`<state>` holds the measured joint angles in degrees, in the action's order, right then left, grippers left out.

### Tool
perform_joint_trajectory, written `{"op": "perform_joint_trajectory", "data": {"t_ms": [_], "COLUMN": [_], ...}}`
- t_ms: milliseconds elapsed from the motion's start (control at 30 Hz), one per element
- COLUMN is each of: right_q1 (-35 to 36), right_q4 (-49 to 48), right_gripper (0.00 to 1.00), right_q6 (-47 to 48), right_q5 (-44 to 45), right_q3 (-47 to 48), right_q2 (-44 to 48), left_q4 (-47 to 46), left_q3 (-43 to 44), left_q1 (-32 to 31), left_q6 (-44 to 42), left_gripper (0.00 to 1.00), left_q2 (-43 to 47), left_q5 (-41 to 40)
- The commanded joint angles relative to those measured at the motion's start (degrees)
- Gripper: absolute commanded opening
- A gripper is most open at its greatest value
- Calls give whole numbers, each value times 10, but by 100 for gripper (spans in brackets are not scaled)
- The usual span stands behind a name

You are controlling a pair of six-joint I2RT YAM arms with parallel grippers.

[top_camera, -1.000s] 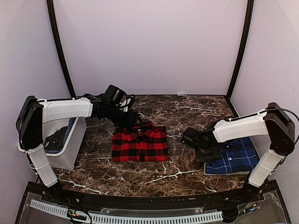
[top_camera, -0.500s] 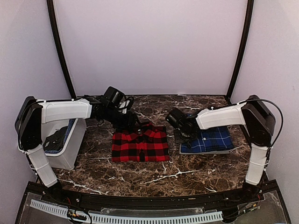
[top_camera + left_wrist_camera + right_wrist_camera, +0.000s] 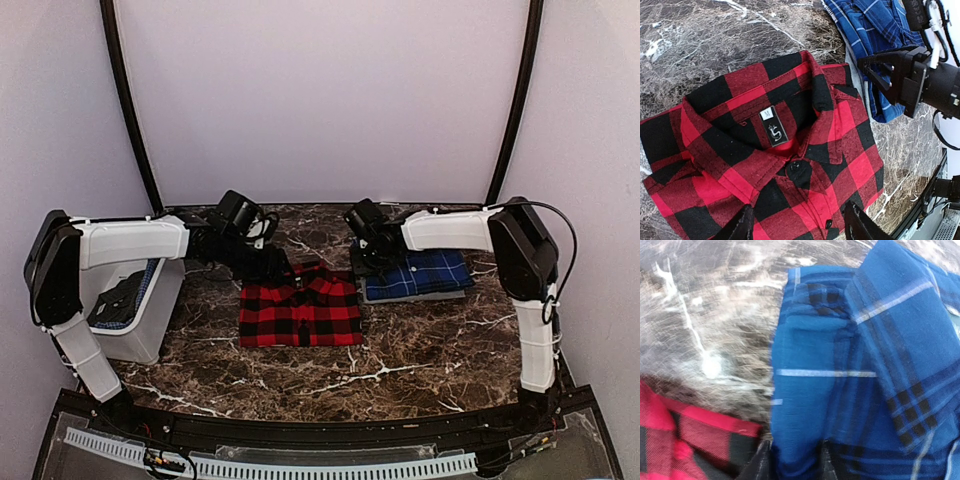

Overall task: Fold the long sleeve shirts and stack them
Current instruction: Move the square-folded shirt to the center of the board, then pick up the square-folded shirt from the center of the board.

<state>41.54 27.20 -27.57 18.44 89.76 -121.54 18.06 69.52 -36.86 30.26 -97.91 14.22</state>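
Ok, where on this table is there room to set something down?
Bare table lies right front, below the blue plaid shirt, and in a strip along the near edge before the red-and-black shirt. Crowded at the back, where the two shirts sit close together, and left by the white bin.

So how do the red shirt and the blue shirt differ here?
The red shirt has large red-and-black checks; the blue shirt has finer blue-navy plaid with thin white lines. The red shirt lies in the middle; the blue shirt sits farther back, to its right. Both are folded.
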Motion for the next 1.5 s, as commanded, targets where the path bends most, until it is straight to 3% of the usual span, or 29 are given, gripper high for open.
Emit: {"op": "perform_joint_trajectory", "data": {"t_ms": [0, 133, 333, 467, 933, 1467], "right_q1": [3, 1, -2, 6, 38, 62], "right_q4": [0, -31, -72, -113, -131, -114], "right_gripper": [44, 59, 57, 55, 61, 62], "right_q6": [-6, -10, -32, -55, -83, -100], "right_q5": [-67, -106, -223, -257, -230, -191], "right_q3": [22, 10, -12, -63, -132, -169], "right_q2": [35, 89, 105, 114, 109, 97], "left_q4": [17, 20, 43, 36, 31, -51], "left_q3": [-5, 3, -8, -40, -113, -195], "left_q1": [5, 7, 30, 58, 83, 83], "left_q6": [-2, -4, 14, 21, 8, 34], "left_gripper": [60, 60, 60, 60, 62, 66], "left_q2": [24, 19, 23, 43, 52, 36], "left_q5": [-19, -24, -80, -87, -83, 17]}}
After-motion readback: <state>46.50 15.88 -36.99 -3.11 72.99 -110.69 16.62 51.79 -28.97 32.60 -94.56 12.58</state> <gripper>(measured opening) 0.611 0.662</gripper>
